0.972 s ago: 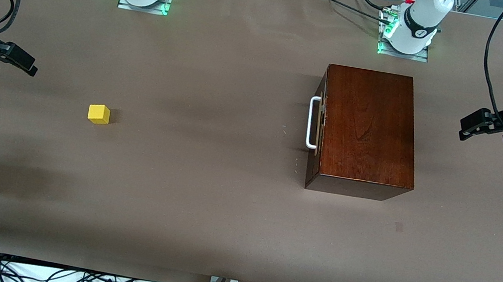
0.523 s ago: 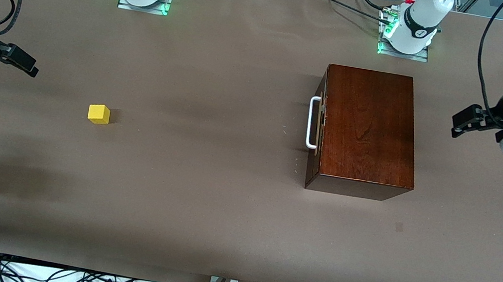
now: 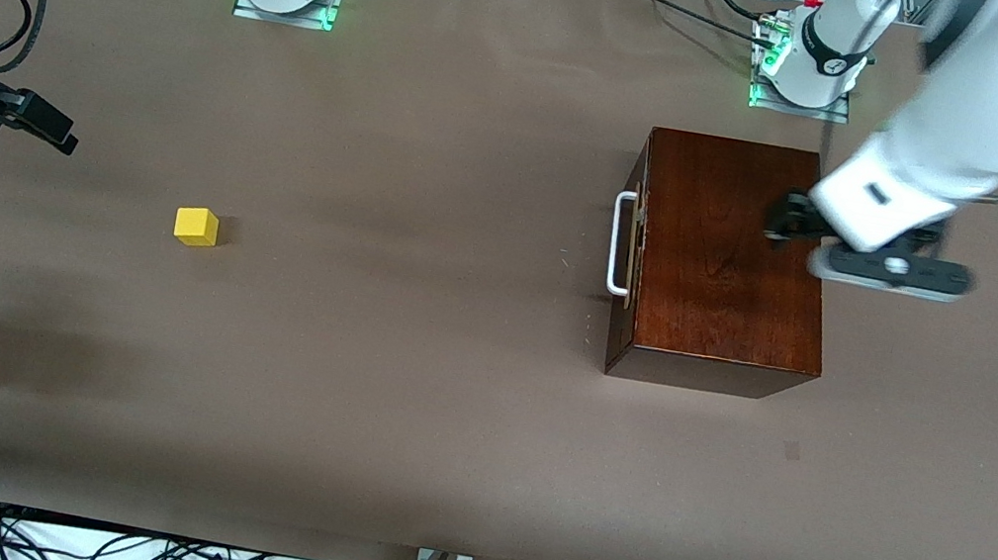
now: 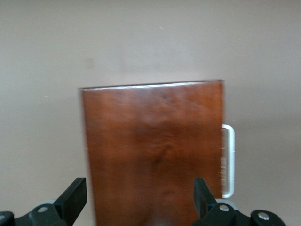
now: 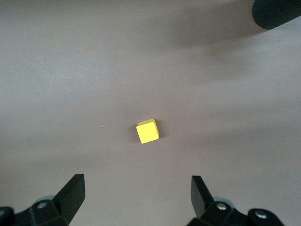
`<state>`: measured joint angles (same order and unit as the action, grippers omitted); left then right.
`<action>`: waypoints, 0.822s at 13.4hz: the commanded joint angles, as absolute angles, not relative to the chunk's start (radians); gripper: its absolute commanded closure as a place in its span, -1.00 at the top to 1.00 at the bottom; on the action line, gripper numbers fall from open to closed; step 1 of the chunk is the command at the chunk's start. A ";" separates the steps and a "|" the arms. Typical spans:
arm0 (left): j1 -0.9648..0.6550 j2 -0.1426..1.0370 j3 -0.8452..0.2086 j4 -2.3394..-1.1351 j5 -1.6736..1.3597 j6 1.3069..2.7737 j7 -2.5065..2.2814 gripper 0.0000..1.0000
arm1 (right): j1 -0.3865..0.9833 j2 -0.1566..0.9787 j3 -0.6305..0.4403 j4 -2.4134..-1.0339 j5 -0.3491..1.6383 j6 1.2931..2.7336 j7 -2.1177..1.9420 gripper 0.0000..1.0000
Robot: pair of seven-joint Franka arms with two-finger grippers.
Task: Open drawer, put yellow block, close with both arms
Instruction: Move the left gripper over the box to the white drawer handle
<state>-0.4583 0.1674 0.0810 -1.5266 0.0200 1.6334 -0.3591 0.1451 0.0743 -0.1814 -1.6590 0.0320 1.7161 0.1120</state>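
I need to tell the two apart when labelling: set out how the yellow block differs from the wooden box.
Size: the yellow block is tiny; the wooden box is far larger.
Look: the block is a plain bright cube; the box is glossy dark reddish-brown, with a white handle on its shut drawer.
Place: the block lies toward the right arm's end; the box toward the left arm's.
Both rest on the table, ungripped.

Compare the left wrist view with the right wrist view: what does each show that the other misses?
Only the left wrist view shows the wooden box, seen from above, with the drawer shut and its white handle at the box's side. Only the right wrist view shows the yellow block, alone on the table. Both show the brown table and their own open gripper: the left gripper over the box, the right gripper above bare table beside the block, holding nothing.
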 commanded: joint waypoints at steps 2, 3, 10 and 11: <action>-0.618 0.299 0.078 -1.462 0.026 1.650 -0.552 1.00 | 0.137 0.077 -0.176 -1.649 0.044 1.703 0.109 1.00; -0.647 0.325 0.065 -1.465 0.028 1.678 -0.605 1.00 | 0.137 0.077 -0.176 -1.649 0.044 1.703 0.109 1.00; -0.739 0.514 0.003 -1.500 0.043 1.864 -0.773 1.00 | 0.137 0.077 -0.176 -1.651 0.040 1.701 0.107 1.00; -0.742 0.520 0.003 -1.523 0.069 1.888 -0.772 1.00 | 0.137 0.077 -0.176 -1.651 0.040 1.701 0.109 1.00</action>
<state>-0.7359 0.4996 0.0003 -1.5136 0.0273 1.8578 -0.7617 0.1452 0.0748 -0.1813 -1.6596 0.0319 1.7156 0.1120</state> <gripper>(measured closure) 0.000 0.000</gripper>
